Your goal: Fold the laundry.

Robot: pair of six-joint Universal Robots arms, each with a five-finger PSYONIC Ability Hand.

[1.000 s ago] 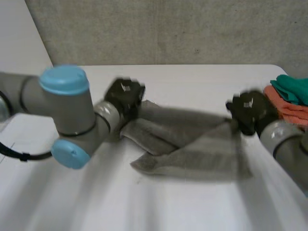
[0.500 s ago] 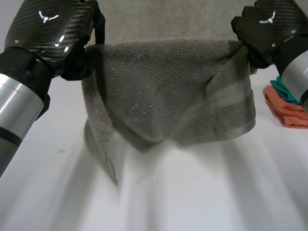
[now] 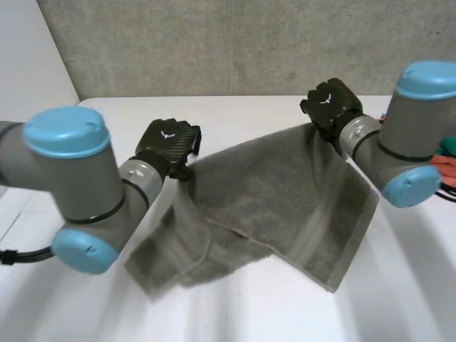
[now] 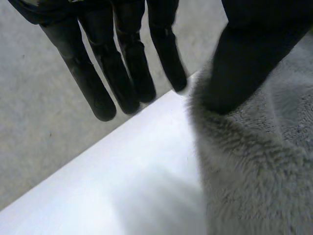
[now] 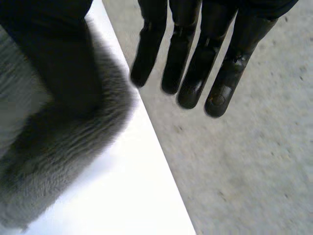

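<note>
A grey towel [image 3: 278, 192] hangs rumpled over the middle of the white table [image 3: 399, 299], its far edge raised between my hands. My left hand [image 3: 167, 146] is at the towel's far left corner. In the left wrist view its fingers [image 4: 127, 73] stand straight and away from the cloth, and the thumb [image 4: 244, 54] holds the towel [image 4: 254, 166]. My right hand [image 3: 331, 103] is at the far right corner. Its fingers [image 5: 195, 63] are also straight and off the towel [image 5: 63, 142], with the thumb [image 5: 49, 49] against the cloth.
Folded orange cloth [image 3: 445, 165] and teal cloth [image 3: 449, 146] lie at the table's right edge, behind my right arm. A grey wall [image 3: 249, 43] runs just past the table's far edge, close to both hands.
Both hands have come down from holding the towel high and stretched. They still hold its top corners, and the towel now hangs between them.
</note>
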